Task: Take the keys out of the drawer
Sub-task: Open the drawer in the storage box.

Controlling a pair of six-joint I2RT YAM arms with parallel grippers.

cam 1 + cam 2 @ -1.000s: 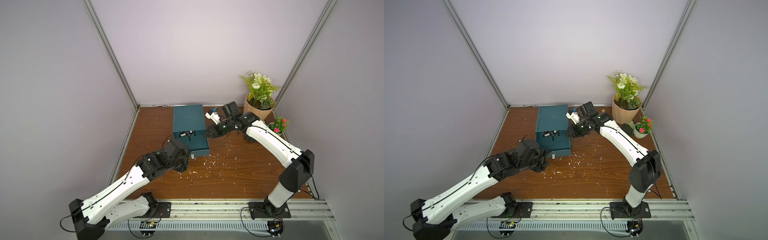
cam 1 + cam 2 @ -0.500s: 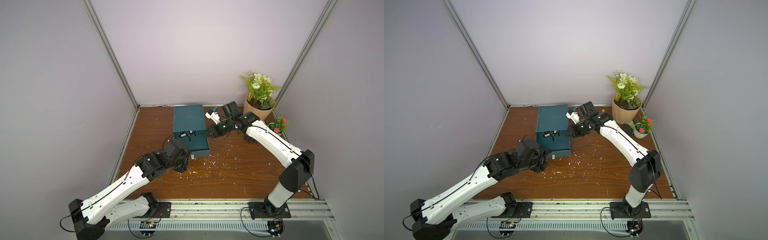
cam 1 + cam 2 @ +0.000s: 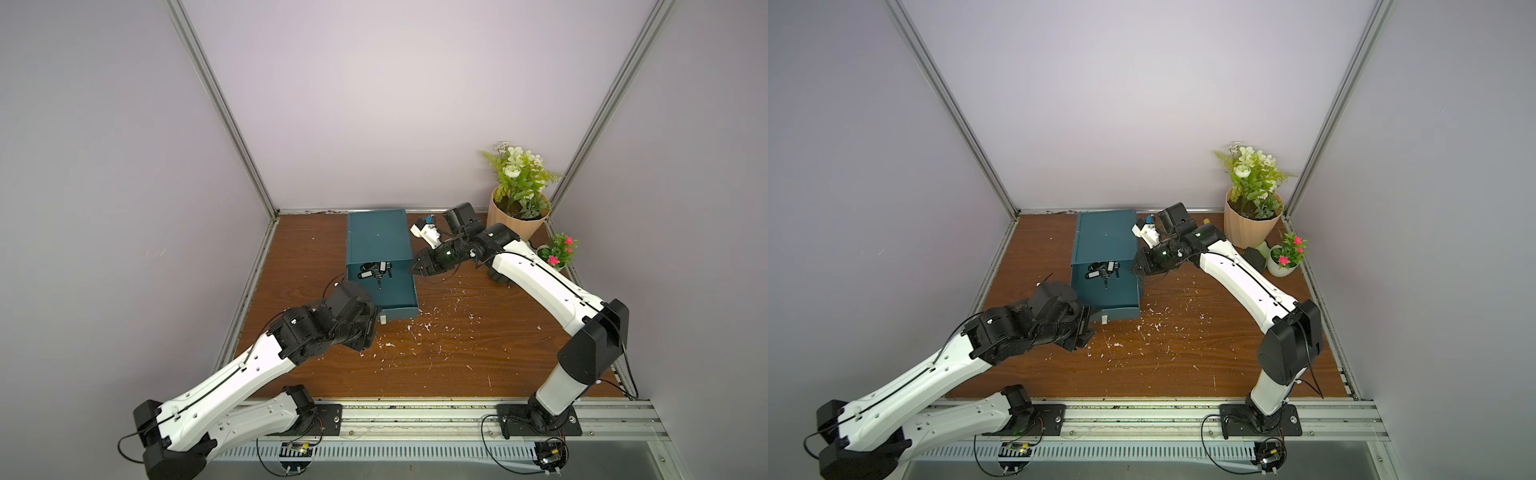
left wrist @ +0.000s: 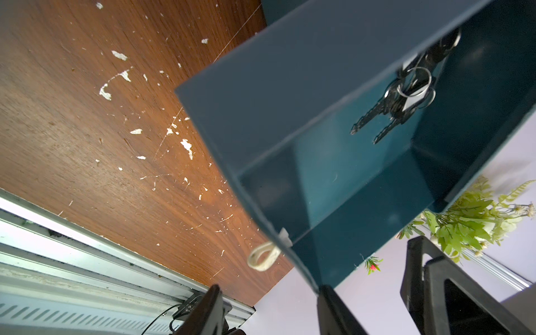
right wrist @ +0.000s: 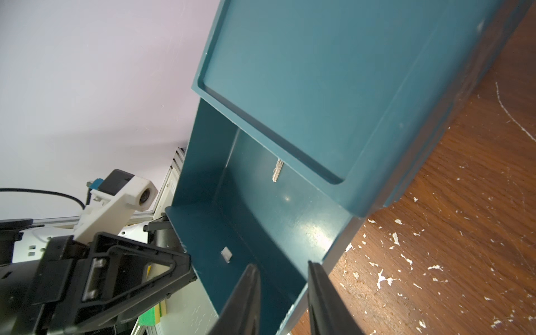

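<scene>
The left tool is nearest me, just off the front corner of the drawer. Its jaws are apart and hold nothing. The cream pull loop hangs slack just ahead of it. I take that to mean the pulling is done: the drawer stands well out of the box, so this tool is free to reach in.

The keys lie on the drawer floor, close under the mouth of the box. They are a silver bunch on rings with black tags, and none of them is lifted yet. Lying that far back, they need a reach over the front wall.

Beyond them the right tool straddles the drawer's side wall on its own arm's side, with one finger inside and one outside. The jaws are partly apart. It looks placed to steady the drawer rather than pinch it, though from this angle I can't be sure it touches the wall at all.

Farthest back, two flower pots stand in the corner of the table, out of the working path.

I can read no writing anywhere. There is no brand on the box or the drawer, and the pale inserts on the key tags are too small to make out.
</scene>
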